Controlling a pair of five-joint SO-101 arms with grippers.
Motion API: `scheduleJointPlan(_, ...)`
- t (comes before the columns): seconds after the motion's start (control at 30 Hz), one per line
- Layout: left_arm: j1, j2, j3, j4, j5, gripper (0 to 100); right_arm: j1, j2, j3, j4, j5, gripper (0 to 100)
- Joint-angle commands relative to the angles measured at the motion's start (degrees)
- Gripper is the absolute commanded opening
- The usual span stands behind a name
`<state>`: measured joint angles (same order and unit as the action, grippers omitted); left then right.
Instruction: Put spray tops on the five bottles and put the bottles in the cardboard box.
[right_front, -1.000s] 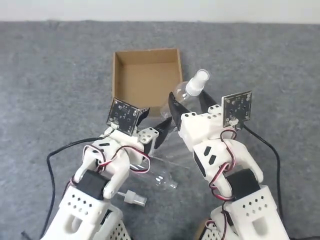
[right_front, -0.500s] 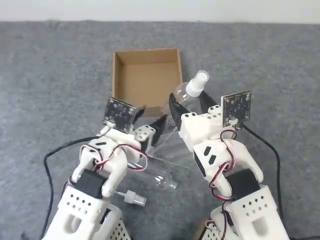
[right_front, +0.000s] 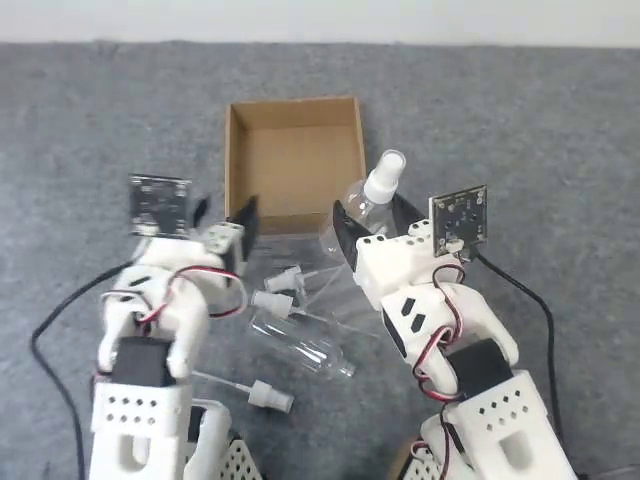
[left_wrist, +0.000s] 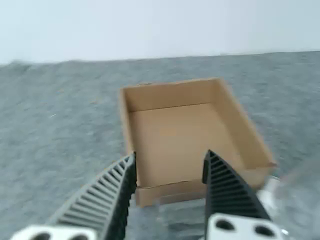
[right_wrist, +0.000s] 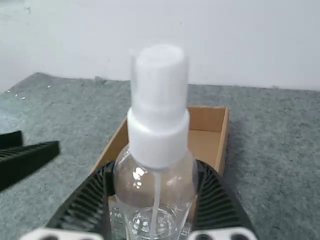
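From the high view, an open brown cardboard box (right_front: 293, 160) sits on the grey felt desk (right_front: 560, 130) toward its far edge, about midway across. The right gripper (right_front: 372, 216) is clamped on a clear plastic bottle (right_front: 362, 197) capped with a white spray top (right_front: 385, 172), held just outside the box's near right corner. The left gripper (right_front: 222, 214) is spread wide with nothing in it, beside the box's near left corner. Between the arms, nearer the desk's front edge, lie loose white spray tops (right_front: 283, 277) with thin tubes and a second clear bottle (right_front: 300, 343) on its side; another loose top (right_front: 270, 397) lies closer to the front. In the left wrist view, the left gripper (left_wrist: 170, 159) is parted wide, and the cardboard box (left_wrist: 235, 120) stands beyond it with a clear bottle lying in front of it. In the right wrist view, the right gripper (right_wrist: 155, 171) presses both sides of the bottle (right_wrist: 152, 187), which stands upright with its spray top (right_wrist: 159, 105) uppermost and hides much of the box (right_wrist: 216, 131) behind; the left gripper's black fingers (right_wrist: 27, 152) show off to one side.
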<state>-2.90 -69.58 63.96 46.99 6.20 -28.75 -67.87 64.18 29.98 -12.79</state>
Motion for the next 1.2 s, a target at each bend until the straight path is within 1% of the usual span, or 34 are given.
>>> scheduleJointPlan(0.0, -8.6, -1.2, -0.2, -1.4, 2.5, 20, -0.2, -1.2, 0.1, 0.0, 6.1, 1.9)
scheduleJointPlan(0.07, -13.5, -1.2, 2.4, -4.4, 5.4, 21, -0.2, -1.2, 0.9, 0.0, 9.3, 1.8)
scheduleJointPlan(0.17, -18.1, -1.2, 7.0, -9.2, 8.5, 21, -0.2, -1.2, 1.1, 0.0, 9.5, 1.7)
scheduleJointPlan(0.27, -19.4, -1.2, 11.1, -13.9, 10.5, 21, -0.2, -1.2, 1.1, 0.3, 9.7, 1.7)
scheduleJointPlan(0.37, -19.7, -1.2, 13.6, -18.0, 10.4, 21, 0.0, -1.2, 1.1, 0.5, 9.9, 1.9)
scheduleJointPlan(0.43, -19.7, -1.2, 15.1, -20.0, 10.4, 21, 1.5, -1.2, 0.6, 0.5, 9.9, 2.0)
scheduleJointPlan(0.53, -19.7, -1.2, 16.1, -20.7, 10.4, 20, 3.7, -0.7, -1.5, 0.5, 9.9, 2.0)
scheduleJointPlan(0.6, -19.7, -1.2, 16.7, -20.7, 10.4, 21, 3.7, 1.4, -3.9, 0.5, 9.9, 2.0)
scheduleJointPlan(0.83, -19.6, -1.2, 17.2, -20.7, 10.3, 21, 3.5, 17.1, -17.0, 0.0, 9.6, 2.0)
scheduleJointPlan(1.17, -19.8, -1.2, 17.8, -20.8, 10.3, 21, -2.2, 34.3, -31.8, -0.1, 9.9, 2.0)
